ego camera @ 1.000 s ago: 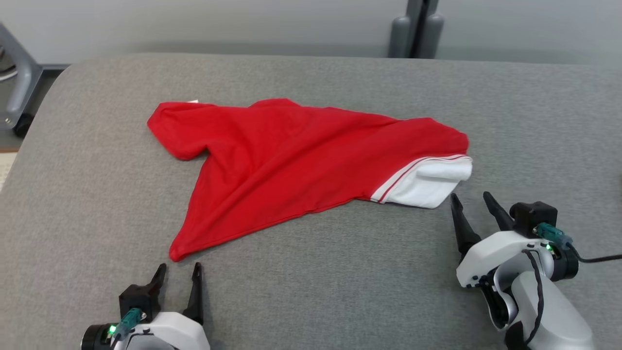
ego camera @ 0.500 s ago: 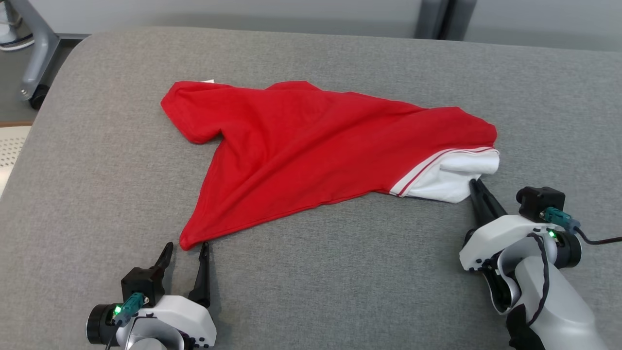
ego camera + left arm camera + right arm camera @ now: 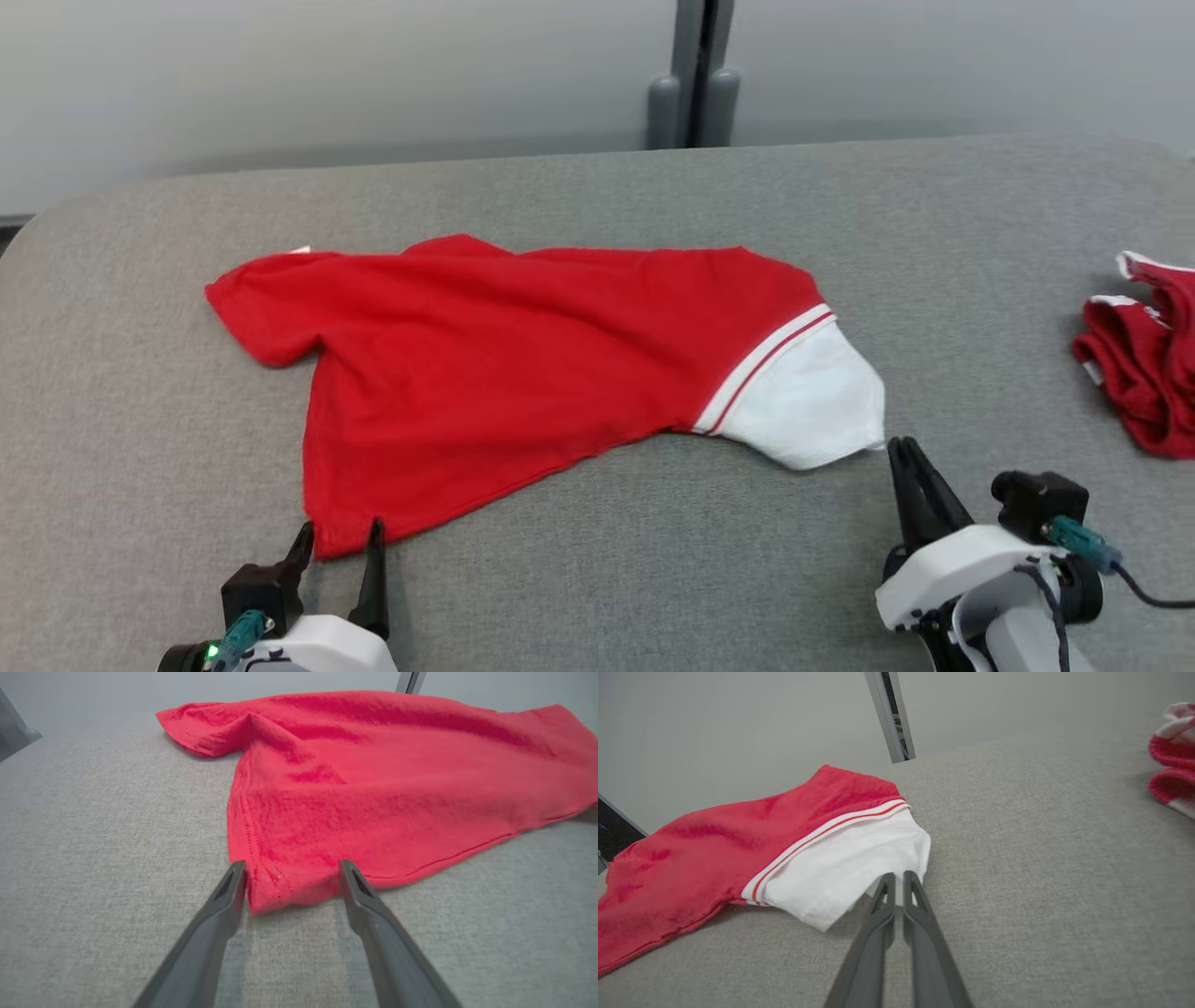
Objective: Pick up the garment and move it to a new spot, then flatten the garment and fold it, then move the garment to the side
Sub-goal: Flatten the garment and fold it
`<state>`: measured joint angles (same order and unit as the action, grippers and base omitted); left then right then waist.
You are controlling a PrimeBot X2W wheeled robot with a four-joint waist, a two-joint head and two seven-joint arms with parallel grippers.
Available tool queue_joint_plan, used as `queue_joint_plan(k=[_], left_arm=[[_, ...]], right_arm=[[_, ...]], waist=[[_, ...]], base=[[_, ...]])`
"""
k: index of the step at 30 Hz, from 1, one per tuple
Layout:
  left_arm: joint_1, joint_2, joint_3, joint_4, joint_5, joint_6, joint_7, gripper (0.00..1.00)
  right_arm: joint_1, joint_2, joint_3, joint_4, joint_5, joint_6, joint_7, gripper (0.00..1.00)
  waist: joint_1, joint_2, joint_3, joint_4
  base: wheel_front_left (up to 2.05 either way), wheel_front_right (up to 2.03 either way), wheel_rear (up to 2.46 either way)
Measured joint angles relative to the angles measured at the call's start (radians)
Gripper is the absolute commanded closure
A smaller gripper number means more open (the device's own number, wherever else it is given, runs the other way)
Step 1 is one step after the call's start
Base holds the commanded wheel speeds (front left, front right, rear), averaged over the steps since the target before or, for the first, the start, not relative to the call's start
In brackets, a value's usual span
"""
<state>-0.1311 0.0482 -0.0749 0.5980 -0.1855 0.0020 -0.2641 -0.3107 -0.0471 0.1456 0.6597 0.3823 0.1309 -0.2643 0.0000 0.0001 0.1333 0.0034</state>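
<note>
Your garment (image 3: 523, 355) lay across the desk (image 3: 597, 579), long axis left to right. Your left pincer (image 3: 342, 528) stood wide open around its hem corner; your right pincer (image 3: 904, 446) was closed on its white sleeve (image 3: 803, 401) tip.

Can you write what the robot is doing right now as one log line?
left gripper: open, straddling hem corner of red shirt | right gripper: shut on white sleeve tip | red shirt: spread on grey table

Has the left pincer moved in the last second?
Yes, forward: the left pincer then sat short of the near corner of the red garment; its open fingers now straddle that corner.
</note>
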Motion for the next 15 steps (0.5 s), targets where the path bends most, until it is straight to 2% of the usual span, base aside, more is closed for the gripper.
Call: queue_joint_plan(k=[1,6,15], left_arm=[[0.006,0.000,0.005,0.003,0.000,0.004,0.000,0.00],[0.031,0.000,0.034,0.005,0.007,0.015,0.000,0.00],[0.104,0.000,0.105,-0.057,0.042,0.034,0.000,0.00]], right_arm=[[0.018,-0.001,0.010,-0.005,0.008,0.000,0.000,0.00],[0.080,-0.001,0.013,-0.052,0.029,0.000,0.000,0.00],[0.123,-0.002,-0.082,-0.198,-0.128,0.000,0.000,0.00]], waist=[[0.0000,0.0000,-0.010,-0.014],[0.0000,0.0000,-0.060,-0.067],[0.0000,0.0000,-0.116,-0.098]], base=[[0.00,0.00,0.00],[0.00,0.00,0.00],[0.00,0.00,0.00]])
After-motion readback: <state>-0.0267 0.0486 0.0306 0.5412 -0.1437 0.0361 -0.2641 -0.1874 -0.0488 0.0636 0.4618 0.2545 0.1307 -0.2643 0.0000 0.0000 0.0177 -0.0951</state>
